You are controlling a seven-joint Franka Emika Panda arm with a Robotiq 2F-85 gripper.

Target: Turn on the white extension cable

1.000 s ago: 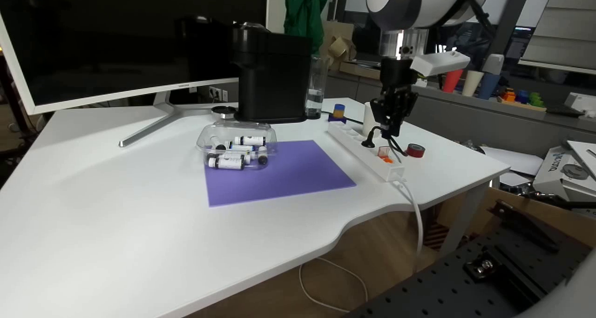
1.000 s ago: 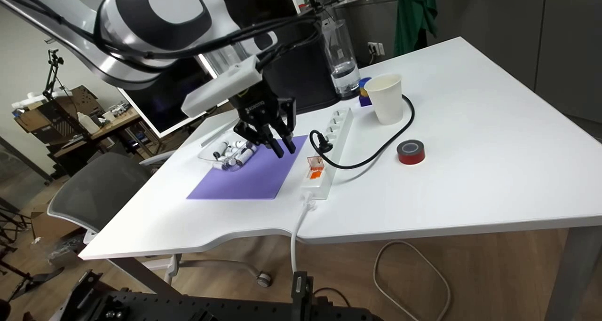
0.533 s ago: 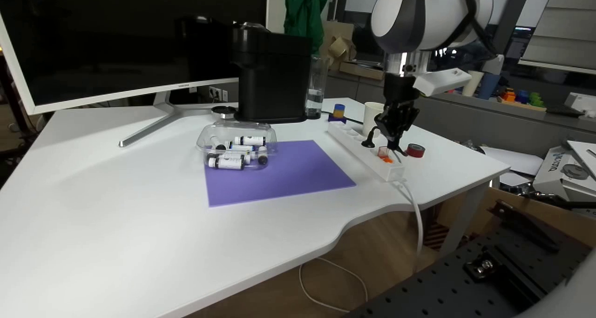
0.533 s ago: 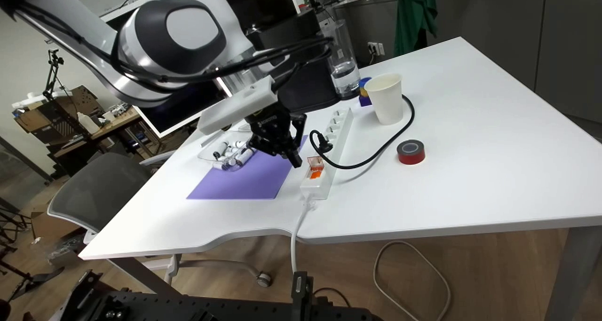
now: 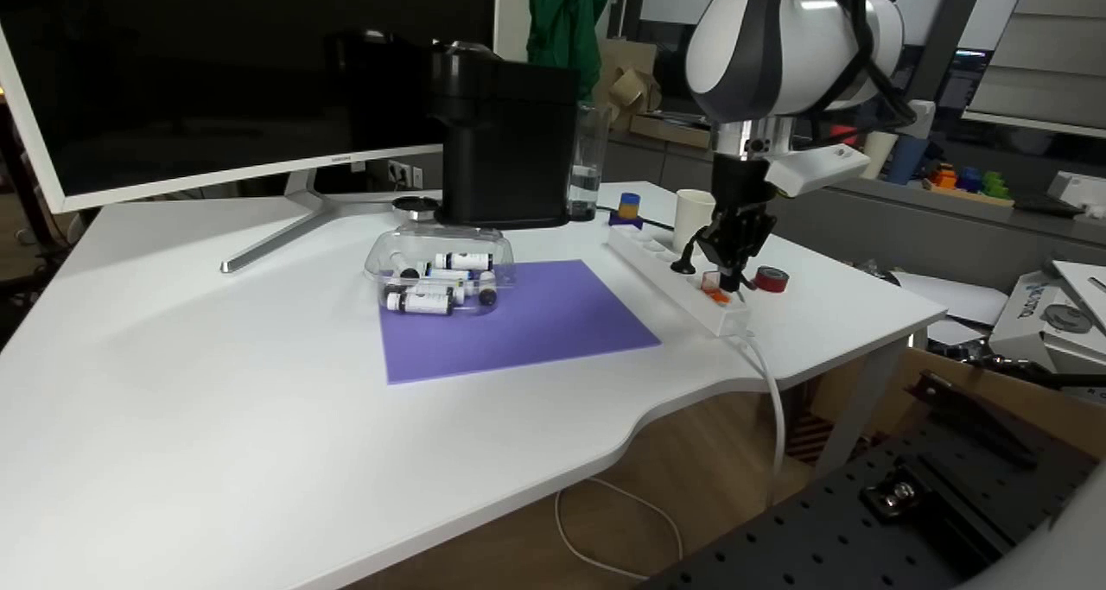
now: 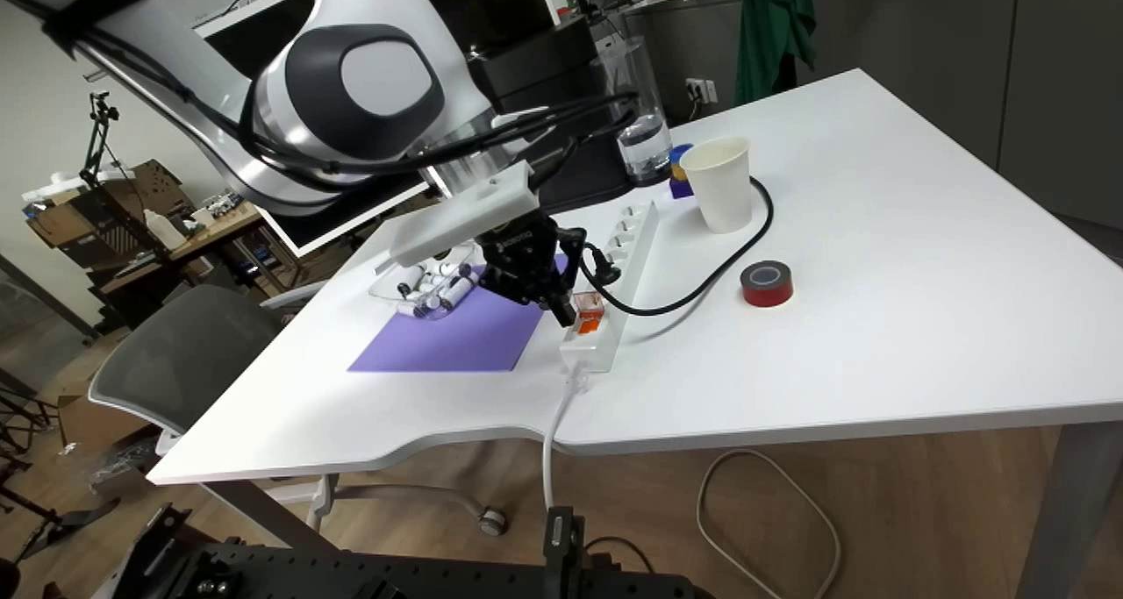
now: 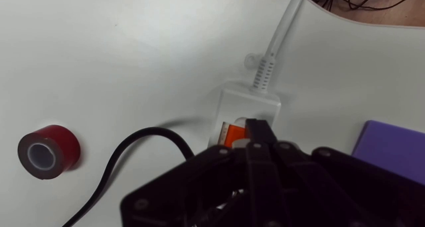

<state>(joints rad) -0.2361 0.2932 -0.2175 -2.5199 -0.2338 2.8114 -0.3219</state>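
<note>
The white extension cable, a long white power strip [image 5: 683, 298] [image 6: 595, 353] [image 7: 239, 104], lies on the table in both exterior views. Its orange-red switch [image 5: 718, 296] [image 6: 589, 325] [image 7: 234, 134] sits at the near end, under a raised clear flap [image 6: 588, 304]. Its white cord [image 6: 561, 424] [image 7: 286, 22] runs off the table edge. My gripper [image 5: 731, 286] [image 6: 567, 320] [image 7: 260, 129] points down, shut and empty. Its tips are right at the switch and hide part of it in the wrist view. I cannot tell whether they touch it.
A black plug [image 6: 604, 270] with a looping black cord sits in the strip near the switch. Red tape [image 6: 767, 285] and a white cup [image 6: 719, 187] stand beside the strip. A purple mat [image 5: 536, 331] and a clear tub of bottles [image 5: 441, 270] lie on the opposite side.
My gripper has moved down and towards the strip's switch. Its fingers were apart one second ago and are together now. The strip has not moved.
</note>
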